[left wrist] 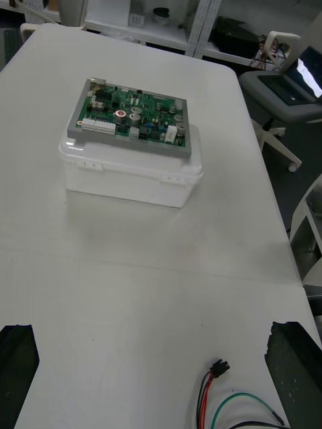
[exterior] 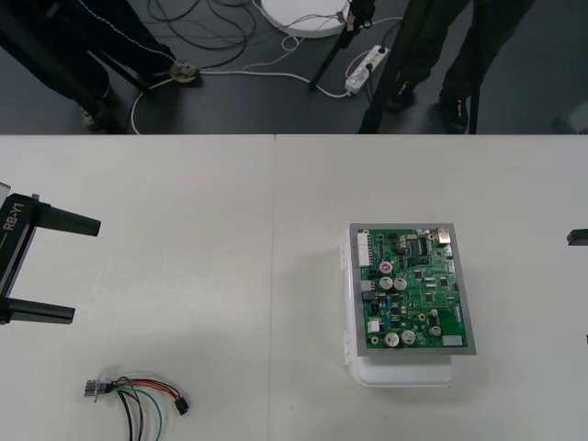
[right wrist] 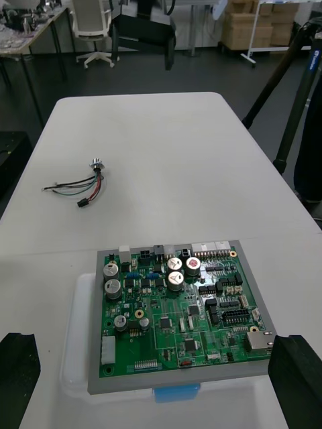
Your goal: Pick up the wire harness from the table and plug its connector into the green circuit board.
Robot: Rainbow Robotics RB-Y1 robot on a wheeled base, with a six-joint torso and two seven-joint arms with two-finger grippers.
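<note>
Black fingers (left wrist: 17,365) of the left gripper (exterior: 84,269) stand closest to the left wrist camera, spread wide apart with nothing between them. Just ahead of them, off towards one finger, the small black plug (left wrist: 219,367) of the wire harness (exterior: 138,395) lies on the table (exterior: 230,202), with red, black and green wires trailing from it.

From above, the harness rests loose near the table's near-left corner. Its round metal socket (exterior: 94,389) is at the left end and its plug at the right, unplugged. The left gripper hangs at the table's left edge, fingers pointing across the table, close to the harness but apart from it.

The green circuit board (exterior: 413,289) sits on its white base (exterior: 404,372) right of the table's seam, well apart from the harness, with bare tabletop between them.

The right gripper (right wrist: 155,337) waits at the right edge, fingers wide apart and empty, facing the board. Cables and tripod legs lie on the dark floor beyond the far edge.
</note>
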